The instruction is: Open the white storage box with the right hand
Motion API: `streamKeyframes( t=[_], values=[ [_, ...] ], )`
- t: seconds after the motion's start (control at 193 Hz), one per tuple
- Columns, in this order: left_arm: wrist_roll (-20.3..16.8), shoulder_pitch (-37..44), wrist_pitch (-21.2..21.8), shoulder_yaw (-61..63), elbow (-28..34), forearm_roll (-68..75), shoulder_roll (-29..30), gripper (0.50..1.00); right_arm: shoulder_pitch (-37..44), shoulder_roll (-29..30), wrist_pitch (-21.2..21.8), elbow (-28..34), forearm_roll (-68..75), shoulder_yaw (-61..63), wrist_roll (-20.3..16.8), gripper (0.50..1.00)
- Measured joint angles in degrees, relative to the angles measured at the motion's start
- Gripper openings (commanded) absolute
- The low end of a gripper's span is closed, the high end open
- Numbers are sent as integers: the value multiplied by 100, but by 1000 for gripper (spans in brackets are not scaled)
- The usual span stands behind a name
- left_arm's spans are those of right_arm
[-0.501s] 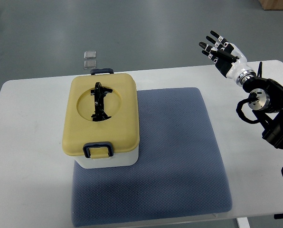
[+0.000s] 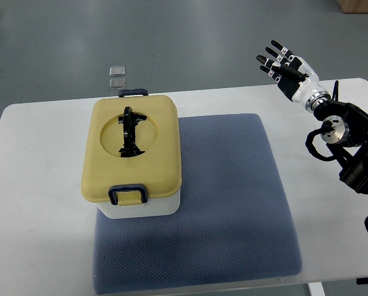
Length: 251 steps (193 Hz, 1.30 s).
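While far from the storage box (image 2: 133, 157), right robot hand (image 2: 284, 66) raised, fingers spread, empty.

Right robot hand (image 2: 284, 66), at the two o'clock corner of the view: black fingers (image 2: 272, 47) with small white patches near the tips, white shell over the back of the palm. Behind it a white wrist cuff (image 2: 307, 91) closed by a silver metal ring. Further back, toward three o'clock, a black forearm (image 2: 357, 145) of blocky segments, with a round silver joint disc (image 2: 331, 126) on its side. Black cables (image 2: 317, 145) looped loosely beside the joint.
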Motion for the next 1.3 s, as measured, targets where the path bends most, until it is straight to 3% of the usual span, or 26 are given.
streamKeyframes(
  t=[0.76, 1.297],
  values=[
    [1, 0, 0, 1, -8, 5, 0, 1000, 50, -58, 307, -7, -236, -67, 23, 928],
    [1, 0, -2, 0, -16, 4, 0, 1000, 549, -307, 448, 273, -218, -887, 107, 926]
  ],
)
